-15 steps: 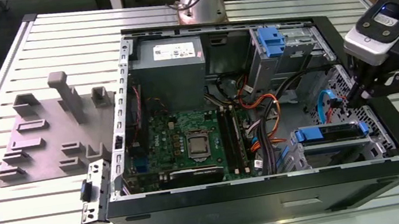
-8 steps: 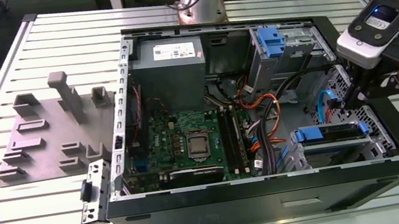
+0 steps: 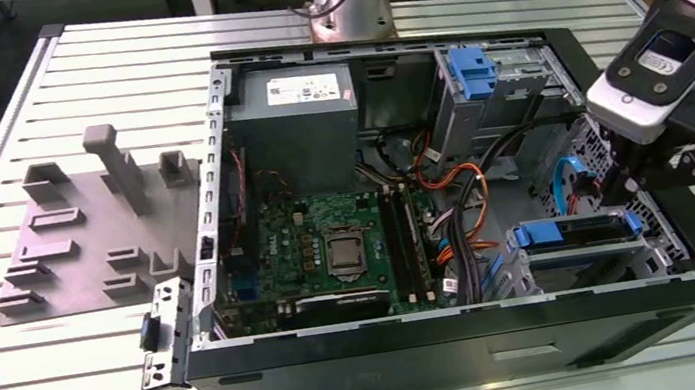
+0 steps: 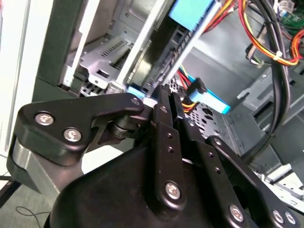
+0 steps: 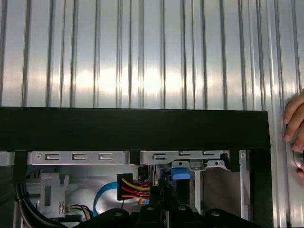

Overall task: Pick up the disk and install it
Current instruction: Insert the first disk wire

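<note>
The disk (image 3: pixel 574 231) stands on edge in the drive cage at the corner of the open computer case (image 3: pixel 474 335) on the exterior view's right. Its blue carrier frame faces up. My gripper (image 3: pixel 639 185) hangs just past the disk's end on that side, inside the case wall, with its black fingers nearly together and something thin between them. In the second wrist view the fingertips (image 4: pixel 161 95) sit by the cage edge, below the disk's blue frame (image 4: pixel 190 12). In the first wrist view my gripper (image 5: pixel 159 190) is beside a blue carrier tab (image 5: pixel 179 173).
Orange and black cables (image 3: pixel 454 186) run between the motherboard (image 3: pixel 327 248) and the cage. A grey power supply box (image 3: pixel 294 91) and a blue latch (image 3: pixel 473 73) sit at the back. A grey fixture plate (image 3: pixel 84 240) lies on the table. A person's hand (image 5: pixel 295 128) rests beside the case.
</note>
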Action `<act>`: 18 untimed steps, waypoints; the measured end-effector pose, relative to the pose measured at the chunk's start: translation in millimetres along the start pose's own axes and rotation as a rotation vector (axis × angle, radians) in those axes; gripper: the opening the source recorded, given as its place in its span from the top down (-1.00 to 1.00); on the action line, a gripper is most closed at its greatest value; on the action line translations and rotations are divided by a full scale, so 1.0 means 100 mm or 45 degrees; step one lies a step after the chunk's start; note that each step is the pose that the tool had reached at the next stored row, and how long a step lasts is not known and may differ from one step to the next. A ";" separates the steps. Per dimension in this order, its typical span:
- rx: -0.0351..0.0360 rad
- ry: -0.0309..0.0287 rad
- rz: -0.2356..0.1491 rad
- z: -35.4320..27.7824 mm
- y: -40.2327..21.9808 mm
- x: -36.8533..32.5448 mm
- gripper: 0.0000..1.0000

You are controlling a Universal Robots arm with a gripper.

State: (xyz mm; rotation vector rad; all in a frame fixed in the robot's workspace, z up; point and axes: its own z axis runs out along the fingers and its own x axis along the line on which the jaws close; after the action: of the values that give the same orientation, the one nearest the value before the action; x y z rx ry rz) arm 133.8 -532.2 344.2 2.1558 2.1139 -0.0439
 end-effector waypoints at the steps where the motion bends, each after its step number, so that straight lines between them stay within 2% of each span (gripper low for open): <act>1: -0.0025 -0.0001 0.000 0.002 -0.011 -0.012 0.67; 4: -0.0071 0.0002 -0.003 0.001 -0.031 -0.015 0.67; 18: -0.0086 0.0003 -0.003 0.001 -0.033 -0.015 0.67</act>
State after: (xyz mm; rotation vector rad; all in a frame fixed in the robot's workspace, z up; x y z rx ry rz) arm 130.5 -533.7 344.0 2.1499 2.1134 -0.0367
